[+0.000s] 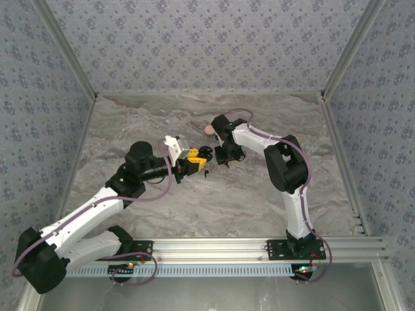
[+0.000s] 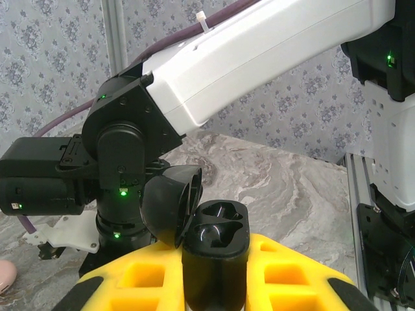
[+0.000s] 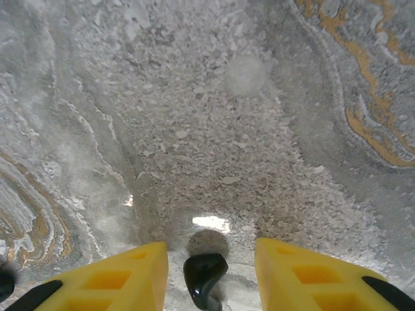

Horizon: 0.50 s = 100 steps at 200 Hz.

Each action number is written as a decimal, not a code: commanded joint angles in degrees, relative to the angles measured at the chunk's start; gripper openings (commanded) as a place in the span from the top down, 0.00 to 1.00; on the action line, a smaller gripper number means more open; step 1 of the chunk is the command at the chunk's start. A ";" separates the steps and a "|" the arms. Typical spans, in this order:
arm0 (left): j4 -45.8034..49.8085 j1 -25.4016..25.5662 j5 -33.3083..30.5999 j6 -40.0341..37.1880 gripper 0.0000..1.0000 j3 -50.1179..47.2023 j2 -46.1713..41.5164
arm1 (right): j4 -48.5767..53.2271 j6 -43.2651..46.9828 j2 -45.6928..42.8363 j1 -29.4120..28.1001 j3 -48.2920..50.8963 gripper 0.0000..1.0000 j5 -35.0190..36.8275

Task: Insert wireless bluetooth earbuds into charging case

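My left fingers (image 2: 139, 278): clamped on the charging case (image 2: 217, 249), lid (image 2: 172, 204) open. My right fingers (image 3: 123, 272): apart, an earbud (image 3: 204, 275) between them; I cannot tell whether they grip it. Step: first earbud pickup. Next: seat it in the case.

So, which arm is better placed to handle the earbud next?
Probably right. The right gripper has its jaws apart around a black earbud, while the left gripper is shut on the open charging case, its wells empty.
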State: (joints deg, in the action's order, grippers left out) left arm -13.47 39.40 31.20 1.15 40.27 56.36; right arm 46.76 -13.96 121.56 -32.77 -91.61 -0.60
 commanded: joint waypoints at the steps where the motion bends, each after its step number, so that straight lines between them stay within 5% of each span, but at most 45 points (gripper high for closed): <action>1: -2.04 0.27 -0.08 0.52 0.83 -0.28 -0.20 | 2.60 -0.54 1.84 -0.54 -1.88 0.61 1.47; 100: -1.88 0.27 -0.18 0.43 0.83 -0.28 -0.01 | 3.78 -0.52 2.90 -1.37 -2.35 0.67 1.53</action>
State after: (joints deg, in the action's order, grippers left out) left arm -13.47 39.40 31.18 1.15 40.27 56.36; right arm 47.97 -13.96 123.02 -33.17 -93.06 0.89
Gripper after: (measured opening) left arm 0.185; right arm 0.338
